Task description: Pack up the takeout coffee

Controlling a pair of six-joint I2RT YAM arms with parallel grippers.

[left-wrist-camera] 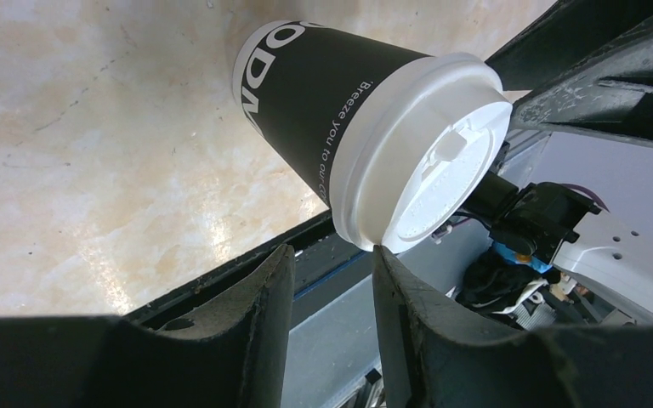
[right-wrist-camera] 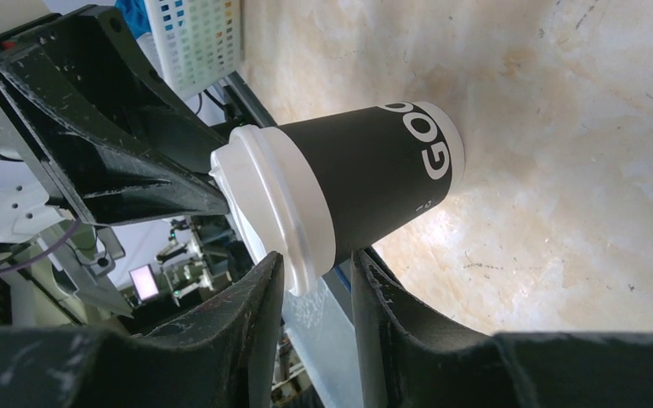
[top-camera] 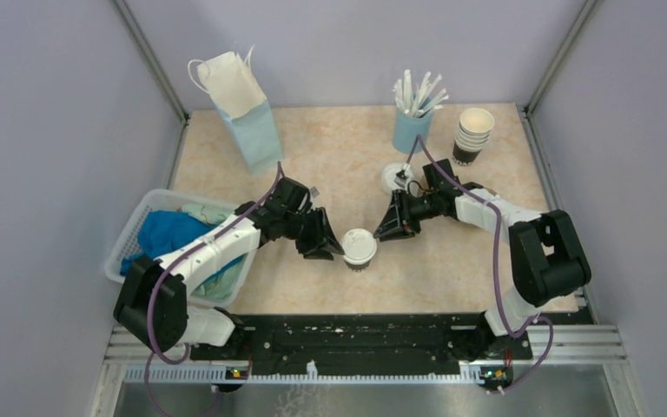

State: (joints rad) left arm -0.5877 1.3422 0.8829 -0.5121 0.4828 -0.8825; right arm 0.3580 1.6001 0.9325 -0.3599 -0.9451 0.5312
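**Right now: 1 cup standing between 2 idle end effectors**

The takeout coffee (top-camera: 359, 249) is standing upright on the bench (top-camera: 330, 156), somewhat toward its front. Its long axis is running vertically, with the white dome lid on top. It is sitting directly between the 2 arms. The left end effector (top-camera: 337, 250) is pointing at it from the left, and the right end effector (top-camera: 384, 234) is pointing at it from the right and slightly behind. Both tips are lying just beside the lid, and I cannot tell which is nearer. In each wrist view the fingers are showing only a narrow gap, and the cup is lying beyond the tips rather than between them. So neither end effector is gripping anything.

Farther out, 1 paper bag (top-camera: 247, 113) is standing at the rear left, well apart from the cup and on the left arm's side. That arm is probably better placed to carry the cup there.

Also on the bench:
- 1 basket (top-camera: 139, 217) of cloths at the left
- 1 blue holder (top-camera: 411, 130) of white sticks at the rear right
- 1 stack of lidless cups (top-camera: 473, 135) beside the holder
- 1 loose lid (top-camera: 395, 178) in front of the holder
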